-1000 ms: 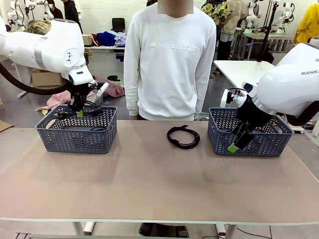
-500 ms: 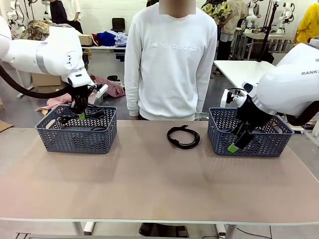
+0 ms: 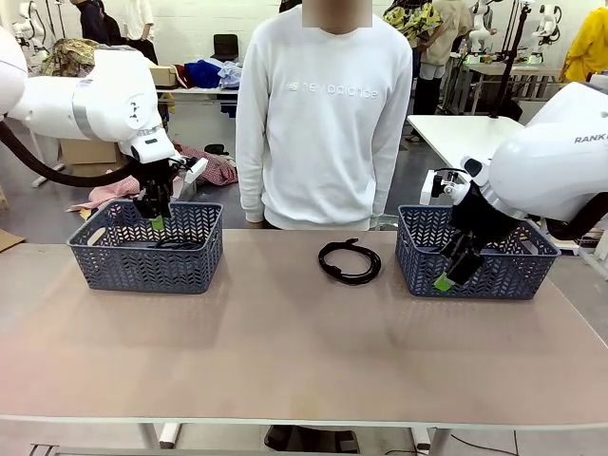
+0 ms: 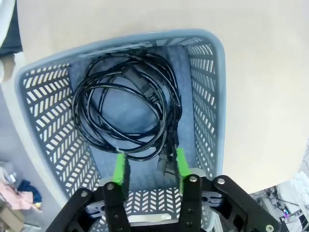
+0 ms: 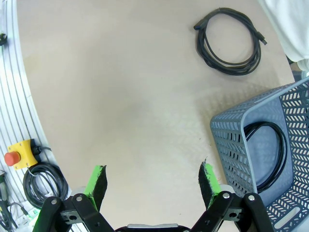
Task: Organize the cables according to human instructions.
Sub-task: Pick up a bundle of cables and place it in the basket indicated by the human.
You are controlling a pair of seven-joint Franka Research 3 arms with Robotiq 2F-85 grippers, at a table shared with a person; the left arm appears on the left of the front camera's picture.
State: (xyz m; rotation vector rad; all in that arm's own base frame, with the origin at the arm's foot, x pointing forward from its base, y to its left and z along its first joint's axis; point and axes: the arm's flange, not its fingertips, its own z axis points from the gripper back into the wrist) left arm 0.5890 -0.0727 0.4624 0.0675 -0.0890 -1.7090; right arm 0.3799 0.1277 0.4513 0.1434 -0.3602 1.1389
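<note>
Left end effector [image 4: 150, 163] open over cables [image 4: 170, 108] in basket [image 4: 219, 72], apparently empty; right end effector [image 5: 153, 170] open.

The left arm is brought in from the left, its wrist turned down, and the left claw [image 3: 155, 220] is pointed straight down, pads [image 4: 119, 169] parted with nothing clamped. The right arm is bent low; the right claw [image 3: 452, 269] is angled down-left, jaws spread wide, empty.

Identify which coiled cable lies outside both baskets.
The coil on the bare tabletop in front of the person; the other cables lie inside the left basket and the right basket.
</note>
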